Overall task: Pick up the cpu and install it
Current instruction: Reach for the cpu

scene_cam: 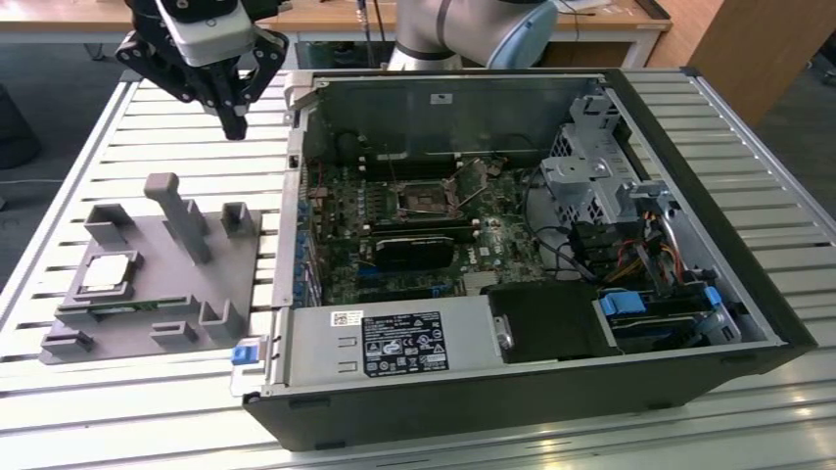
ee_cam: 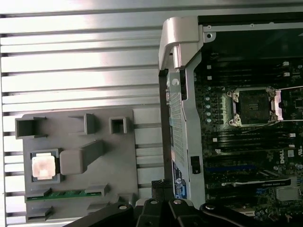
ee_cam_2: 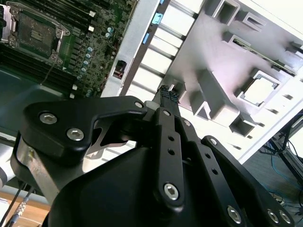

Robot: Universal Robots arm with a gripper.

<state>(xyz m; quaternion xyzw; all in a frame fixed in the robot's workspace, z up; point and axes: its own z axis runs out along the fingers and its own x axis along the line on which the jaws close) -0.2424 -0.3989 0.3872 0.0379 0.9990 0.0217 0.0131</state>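
The cpu (scene_cam: 108,274) is a small, flat, stiff chip, likely light but fragile; its metal top looks smooth and probably slippery, so I judge the safest hold to be on 2 opposite edges of the pale rim, never on the underside; it lies flat in a square pocket of the grey tray (scene_cam: 242,269), which rests on the slatted table (scene_cam: 170,147) at 9 o'clock from the open computer case (scene_cam: 523,392) in the exterior view; a green memory stick (ee_cam: 64,194) lies in a slot of the same tray, near the chip, in the first wrist view. The pincer (scene_cam: 235,125) hangs above the table with its 2 fingers drawn together and nothing between them; in the exterior view the cpu sits toward 7 o'clock from it, well apart and lower; the motherboard socket (scene_cam: 425,199), its frame apparently swung open, lies toward 4 o'clock from the pincer, inside the case; the chip rests untouched in its pocket, so the pick has not yet begun.
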